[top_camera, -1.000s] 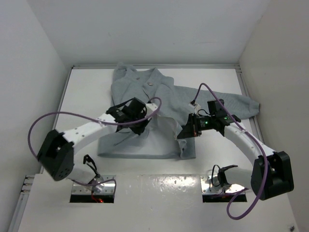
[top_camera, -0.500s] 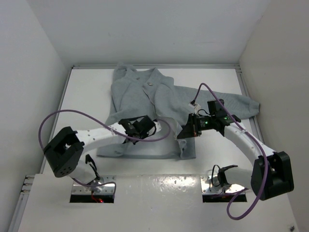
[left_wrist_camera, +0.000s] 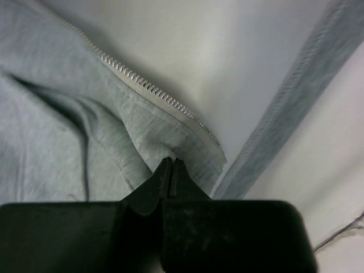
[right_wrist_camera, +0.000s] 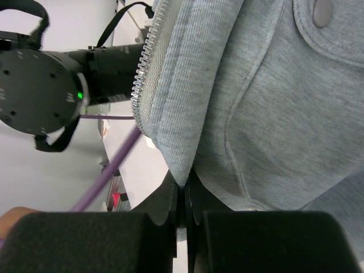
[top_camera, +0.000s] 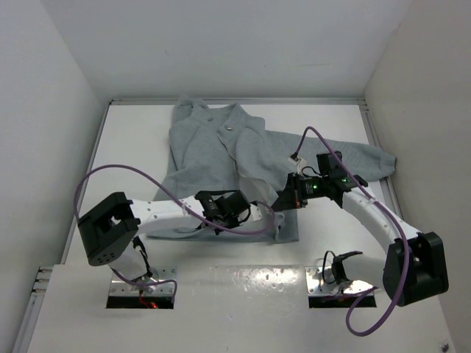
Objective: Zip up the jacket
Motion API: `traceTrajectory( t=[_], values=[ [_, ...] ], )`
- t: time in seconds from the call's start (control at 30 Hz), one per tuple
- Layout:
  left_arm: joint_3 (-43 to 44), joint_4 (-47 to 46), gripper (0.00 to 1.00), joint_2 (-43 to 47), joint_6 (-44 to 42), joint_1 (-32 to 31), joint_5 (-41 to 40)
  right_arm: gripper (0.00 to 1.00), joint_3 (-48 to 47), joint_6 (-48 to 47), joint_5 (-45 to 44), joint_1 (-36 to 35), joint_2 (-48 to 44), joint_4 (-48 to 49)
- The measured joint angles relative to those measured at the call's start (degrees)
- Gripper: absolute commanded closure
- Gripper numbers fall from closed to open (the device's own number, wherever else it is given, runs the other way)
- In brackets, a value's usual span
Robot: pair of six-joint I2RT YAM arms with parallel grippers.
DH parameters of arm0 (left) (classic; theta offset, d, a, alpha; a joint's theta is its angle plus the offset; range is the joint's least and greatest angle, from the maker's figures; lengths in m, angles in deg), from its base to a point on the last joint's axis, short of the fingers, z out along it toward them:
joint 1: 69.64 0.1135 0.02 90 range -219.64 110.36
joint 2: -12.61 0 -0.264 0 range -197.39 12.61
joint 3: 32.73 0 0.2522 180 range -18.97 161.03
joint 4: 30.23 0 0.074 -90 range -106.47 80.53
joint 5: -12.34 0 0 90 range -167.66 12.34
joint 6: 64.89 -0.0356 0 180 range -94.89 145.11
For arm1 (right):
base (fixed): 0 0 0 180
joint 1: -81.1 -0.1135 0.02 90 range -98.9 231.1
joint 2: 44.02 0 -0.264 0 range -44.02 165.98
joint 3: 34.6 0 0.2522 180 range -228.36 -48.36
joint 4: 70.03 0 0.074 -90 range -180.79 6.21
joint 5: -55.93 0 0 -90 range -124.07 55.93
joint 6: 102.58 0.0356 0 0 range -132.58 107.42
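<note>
The light grey jacket (top_camera: pixel 206 147) lies spread on the white table (top_camera: pixel 129 147), collar at the far side, one sleeve out to the right. My left gripper (top_camera: pixel 246 215) is at the near hem and is shut on the jacket's fabric (left_wrist_camera: pixel 142 142) just below the lower end of a zipper tape (left_wrist_camera: pixel 153 91). My right gripper (top_camera: pixel 282 201) is close to its right, shut on a lifted fold of the other front edge (right_wrist_camera: pixel 187 114), whose zipper teeth (right_wrist_camera: pixel 145 74) hang beside it. A snap button (right_wrist_camera: pixel 323 11) shows on a pocket flap.
White walls close in the table on the left (top_camera: pixel 44 110), back and right (top_camera: pixel 427 110). Purple cables (top_camera: pixel 110 173) loop off both arms above the jacket. The left arm's wrist (right_wrist_camera: pixel 40 91) sits close to the right gripper. Bare table lies left of the jacket.
My left gripper has moved from the middle of the jacket toward the near hem, close to the right gripper. The right arm has hardly moved.
</note>
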Motion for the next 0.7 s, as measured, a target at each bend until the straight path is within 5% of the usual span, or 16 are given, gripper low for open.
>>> traceTrajectory(
  t=[0.13,0.43,0.7],
  values=[
    [0.81,-0.11,0.95,-2.34,1.07,-1.18,2.23,1.0,0.0,0.0,0.0,-0.02,0.0,-0.04],
    [1.49,-0.17,0.44,-2.51,2.6,-2.03,4.0,1.0,0.0,0.0,0.0,-0.02,0.0,-0.07],
    [3.82,5.53,0.44,1.14,4.7,-2.05,1.14,1.0,0.0,-0.02,0.63,0.04,0.0,0.0]
  ],
)
